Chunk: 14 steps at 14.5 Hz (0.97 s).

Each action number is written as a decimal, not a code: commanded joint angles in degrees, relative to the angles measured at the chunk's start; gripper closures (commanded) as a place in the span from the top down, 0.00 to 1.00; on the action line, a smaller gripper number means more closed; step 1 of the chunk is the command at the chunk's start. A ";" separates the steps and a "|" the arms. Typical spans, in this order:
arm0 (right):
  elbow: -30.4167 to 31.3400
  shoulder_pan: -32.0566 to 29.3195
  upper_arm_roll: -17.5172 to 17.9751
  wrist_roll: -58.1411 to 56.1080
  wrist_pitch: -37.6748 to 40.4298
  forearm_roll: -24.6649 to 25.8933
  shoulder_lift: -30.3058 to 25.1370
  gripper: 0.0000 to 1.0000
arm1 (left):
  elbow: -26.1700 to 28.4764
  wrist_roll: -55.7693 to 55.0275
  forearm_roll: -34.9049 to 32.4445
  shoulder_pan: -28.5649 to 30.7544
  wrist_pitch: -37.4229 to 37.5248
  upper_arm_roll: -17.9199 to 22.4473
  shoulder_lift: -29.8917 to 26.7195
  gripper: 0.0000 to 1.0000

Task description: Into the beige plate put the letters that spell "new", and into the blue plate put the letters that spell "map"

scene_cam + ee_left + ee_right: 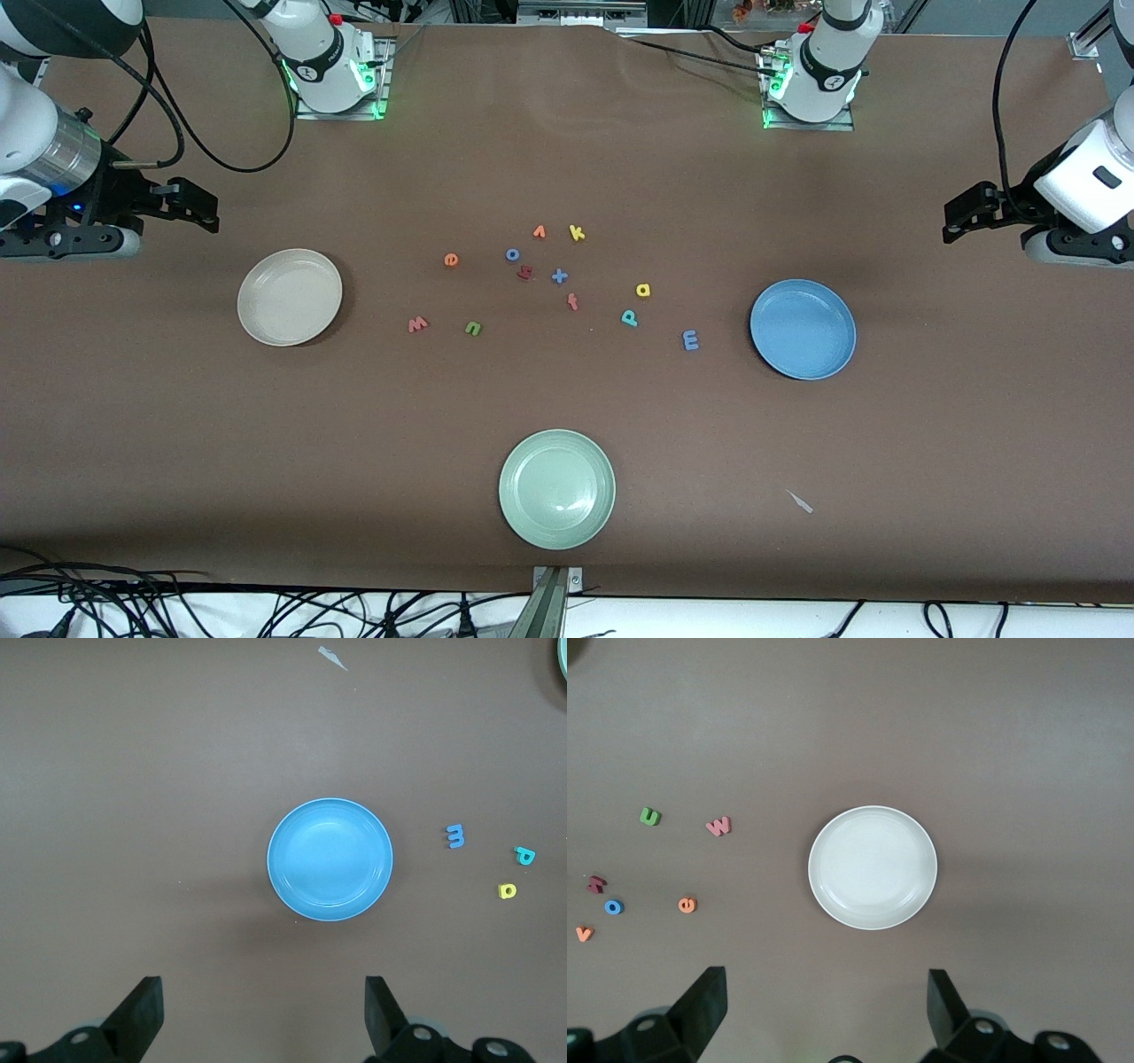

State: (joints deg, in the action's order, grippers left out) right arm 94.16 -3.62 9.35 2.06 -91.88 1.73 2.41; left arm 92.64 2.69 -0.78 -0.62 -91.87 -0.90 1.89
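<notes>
Nothing sorted yet, both arms just wait out at the table ends. Left gripper (961, 217) hangs fingers wide apart near the blue plate (803, 329), right gripper (190, 206) likewise spread by the beige plate (290, 296), each parked by its own dish, I'd guess. Green n (473, 329), orange e (450, 260), pink w (417, 324) lie toward beige; m (691, 339), yellow a (643, 290), teal p (629, 318) toward blue

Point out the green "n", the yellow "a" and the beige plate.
green "n" (473, 329), front view, on the middle of the letter's foam body.
yellow "a" (643, 290), front view, on the letter's round body.
beige plate (266, 326), front view, on its rim nearest the front camera.
</notes>
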 commanded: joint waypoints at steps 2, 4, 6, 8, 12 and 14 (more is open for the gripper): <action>0.94 0.28 -0.56 -0.74 -0.67 -0.94 -0.74 1.00 | -1.76 1.26 -0.89 0.36 1.60 -0.41 0.48 1.00; 0.85 0.28 -0.56 -0.74 -0.67 -0.94 -0.74 1.00 | -1.76 1.18 -0.89 0.36 1.52 -0.50 0.48 1.00; 0.85 0.28 -0.56 -0.74 -0.67 -0.94 -0.74 1.00 | -1.76 1.18 -0.98 0.36 1.52 -0.59 0.57 1.00; 0.94 0.28 -0.64 -0.92 -0.67 -0.94 -0.74 1.00 | -1.76 1.09 -0.98 0.27 1.52 -0.68 0.48 1.00; 0.85 0.28 -0.56 -1.01 -0.67 -0.85 -0.74 1.00 | -2.64 1.09 -1.07 -0.08 1.52 -0.77 0.75 1.00; 0.85 0.28 -0.64 -1.01 -0.67 -0.94 -0.74 1.00 | -2.64 1.09 -0.98 -0.08 1.52 -0.77 0.83 1.00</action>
State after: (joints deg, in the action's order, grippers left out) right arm 94.19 -3.62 9.28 2.03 -91.90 1.73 2.41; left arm 91.94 2.69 -0.78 -0.69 -91.76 -1.48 1.89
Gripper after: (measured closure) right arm 0.000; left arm 0.000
